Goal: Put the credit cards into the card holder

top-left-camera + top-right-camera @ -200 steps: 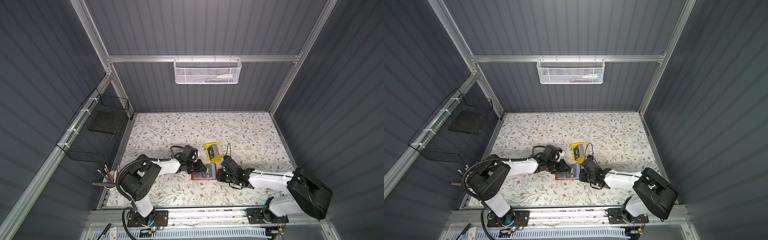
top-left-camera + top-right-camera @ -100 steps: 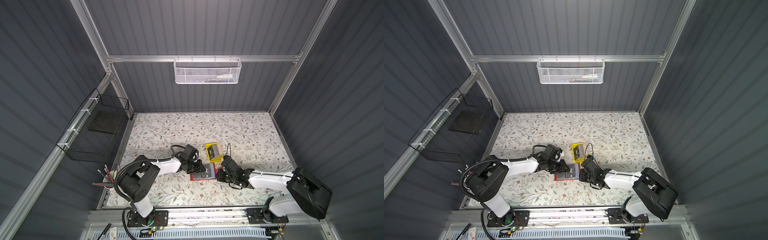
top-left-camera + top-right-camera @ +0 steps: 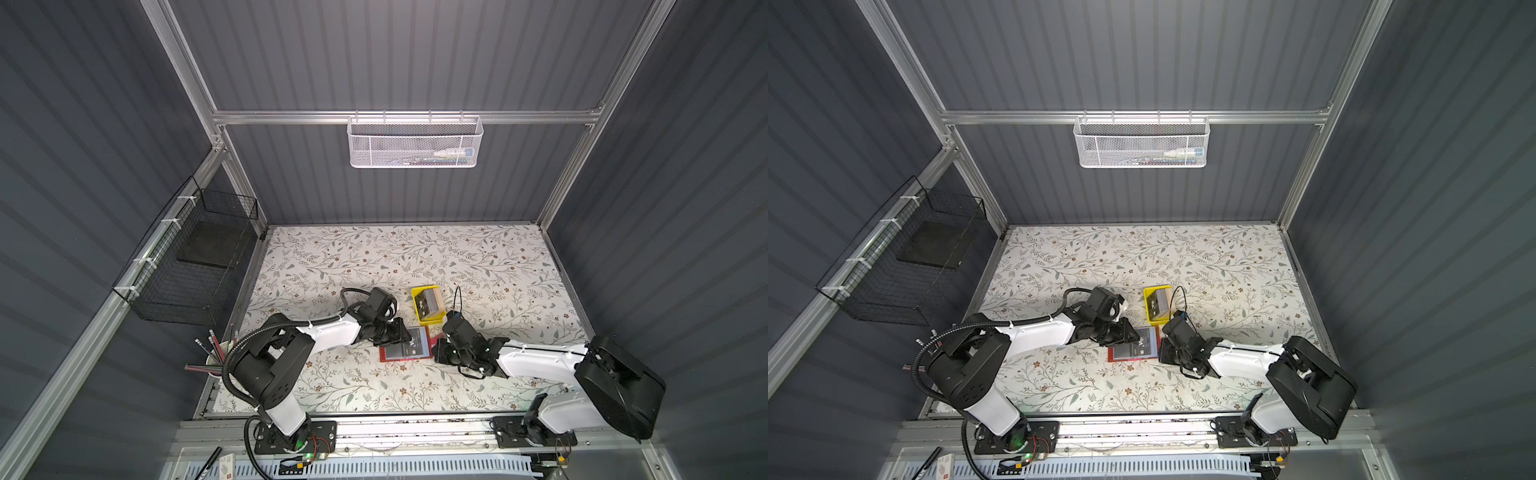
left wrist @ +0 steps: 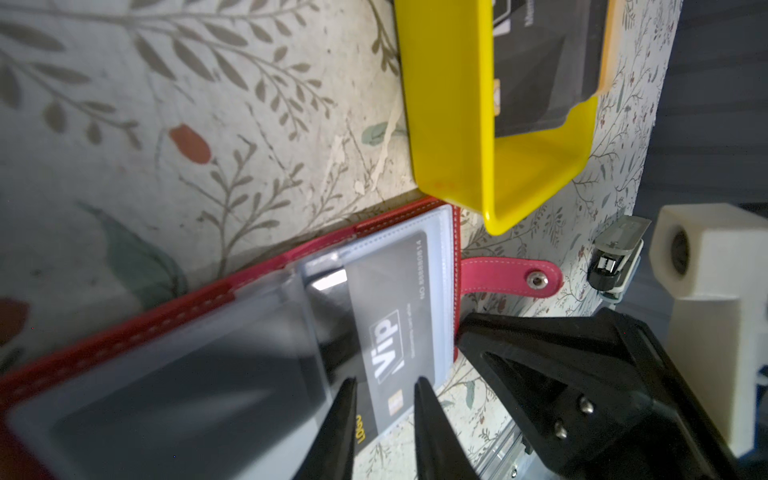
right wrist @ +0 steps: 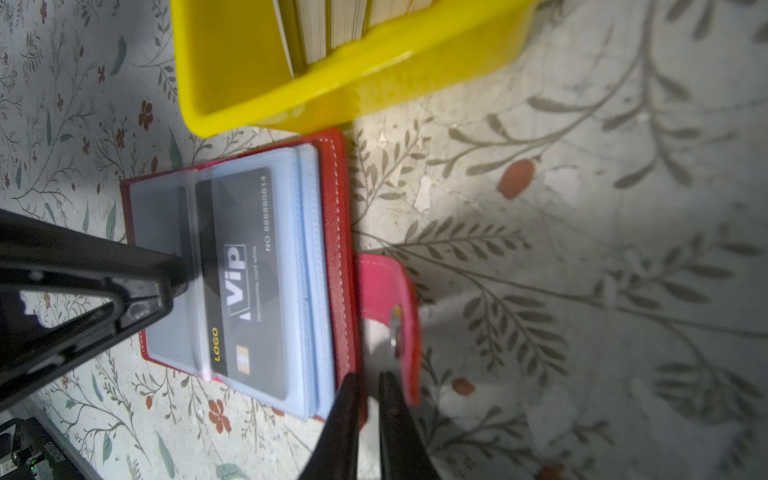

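The red card holder lies open on the table, its snap strap sticking out to the right. A black "VIP" credit card lies in its clear right-hand pocket. My left gripper is slightly open, tips at the card's spine-side edge. My right gripper is almost shut, with its tips on the holder's right edge by the strap. Whether it pinches the cover is unclear. More credit cards stand in the yellow tray.
The yellow tray sits just beyond the holder, nearly touching it. A cup of pencils stands at the front left. A black wire basket hangs on the left wall, and a white mesh basket hangs on the back rail.
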Robot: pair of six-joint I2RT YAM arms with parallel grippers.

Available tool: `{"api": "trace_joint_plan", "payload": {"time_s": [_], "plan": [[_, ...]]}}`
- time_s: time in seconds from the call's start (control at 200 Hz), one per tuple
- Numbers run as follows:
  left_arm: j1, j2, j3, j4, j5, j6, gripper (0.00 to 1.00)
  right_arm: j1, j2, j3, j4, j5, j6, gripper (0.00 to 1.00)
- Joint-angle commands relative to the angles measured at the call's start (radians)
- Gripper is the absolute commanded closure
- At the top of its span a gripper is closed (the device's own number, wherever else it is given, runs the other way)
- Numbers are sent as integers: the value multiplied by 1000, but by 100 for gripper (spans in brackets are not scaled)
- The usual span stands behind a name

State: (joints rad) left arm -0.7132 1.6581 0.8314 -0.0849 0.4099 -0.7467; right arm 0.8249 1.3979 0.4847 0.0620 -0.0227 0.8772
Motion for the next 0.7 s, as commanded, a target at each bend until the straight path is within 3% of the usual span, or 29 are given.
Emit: {"api": "trace_joint_plan", "payload": {"time_s": [0.0,0.695], "plan": [[-4,-38,15,-63,-31,38,74,8,-29,17,-90,-2,-32,85],[-5,3,-9,-28,-20,21,74,28,123,159,-73,-45,-83,86]]}}
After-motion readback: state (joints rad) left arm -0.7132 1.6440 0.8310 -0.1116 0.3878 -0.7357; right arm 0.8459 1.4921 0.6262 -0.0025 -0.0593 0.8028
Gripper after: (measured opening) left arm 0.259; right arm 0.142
